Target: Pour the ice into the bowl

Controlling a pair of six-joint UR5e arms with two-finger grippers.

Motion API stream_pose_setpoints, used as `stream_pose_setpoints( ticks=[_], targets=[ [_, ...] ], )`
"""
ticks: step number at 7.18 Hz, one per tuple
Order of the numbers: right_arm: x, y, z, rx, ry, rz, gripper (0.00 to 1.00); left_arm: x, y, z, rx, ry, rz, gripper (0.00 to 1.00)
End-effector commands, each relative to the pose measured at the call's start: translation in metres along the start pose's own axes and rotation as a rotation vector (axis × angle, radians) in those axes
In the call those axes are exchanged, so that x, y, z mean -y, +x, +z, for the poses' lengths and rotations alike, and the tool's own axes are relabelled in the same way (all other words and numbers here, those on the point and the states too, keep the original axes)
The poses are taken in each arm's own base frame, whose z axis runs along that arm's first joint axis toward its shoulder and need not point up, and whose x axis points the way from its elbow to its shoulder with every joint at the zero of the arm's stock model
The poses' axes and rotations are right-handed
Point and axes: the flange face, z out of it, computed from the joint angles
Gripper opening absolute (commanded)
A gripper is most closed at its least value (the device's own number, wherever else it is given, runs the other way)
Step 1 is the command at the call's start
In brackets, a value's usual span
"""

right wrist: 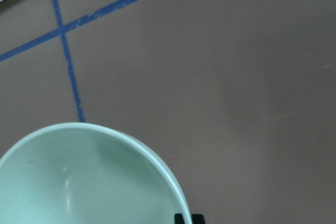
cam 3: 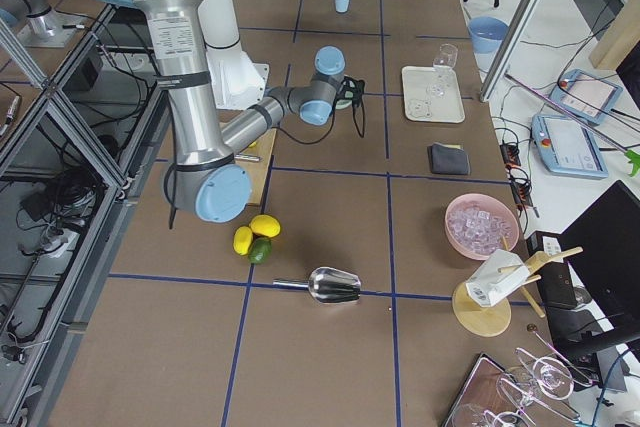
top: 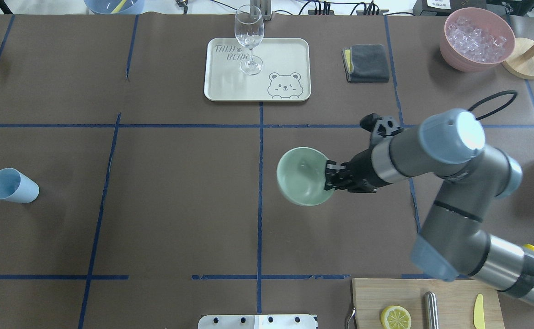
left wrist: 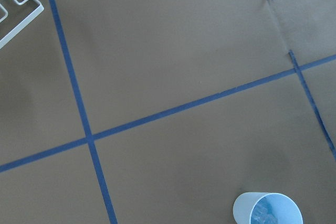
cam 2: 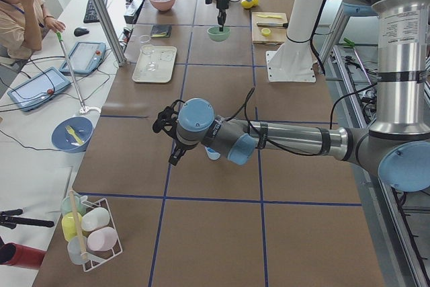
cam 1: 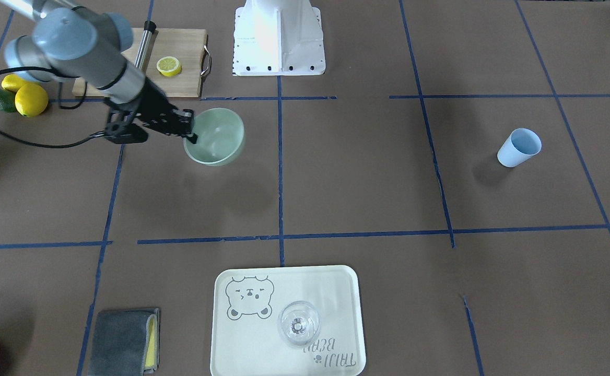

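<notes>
The pale mint-green bowl is held a little above the table near its middle, slightly tilted; it also shows in the front view and fills the bottom left of the right wrist view. My right gripper is shut on the bowl's rim. The bowl looks empty. The ice lies as small clear cubes inside the light blue cup, which stands alone at the table's left. My left gripper shows only in the exterior left view, above the cup; I cannot tell whether it is open or shut.
A cream tray with a wine glass stands at the far edge. A grey cloth and a pink container of ice lie at the far right. A cutting board with a lemon half is near the right arm's base.
</notes>
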Motion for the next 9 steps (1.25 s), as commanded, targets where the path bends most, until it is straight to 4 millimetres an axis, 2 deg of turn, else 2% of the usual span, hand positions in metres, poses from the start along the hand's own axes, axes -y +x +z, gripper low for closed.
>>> stream_pose_setpoints(
  ticks=[1,2,3,4,5,6,7,9],
  targets=[
    [-0.069,-0.084,0.037,-0.072,0.015,0.022,0.0,-0.007,0.014,0.01,-0.019,0.036,0.102,1.0],
    [-0.077,-0.087,0.06,-0.091,0.062,0.049,0.0,-0.006,0.03,0.027,-0.053,0.027,0.16,1.0],
    [-0.075,-0.116,0.076,-0.09,0.077,0.102,0.0,-0.003,0.041,0.034,-0.071,0.036,0.163,1.0],
    [-0.07,-0.128,0.1,-0.117,0.086,0.126,0.0,-0.021,0.044,0.034,-0.079,0.064,0.163,1.0],
    [-0.067,-0.132,0.113,-0.135,0.096,0.151,0.0,-0.036,0.035,0.042,-0.083,0.081,0.186,1.0],
    [-0.065,-0.138,0.119,-0.138,0.1,0.156,0.0,-0.044,0.033,0.054,-0.089,0.081,0.215,1.0],
    [-0.065,-0.139,0.118,-0.134,0.107,0.17,0.0,-0.044,0.033,0.056,-0.083,0.082,0.213,1.0],
    [-0.063,-0.145,0.118,-0.121,0.135,0.247,0.0,-0.045,0.027,0.054,0.045,0.157,0.174,1.0]
  ],
)
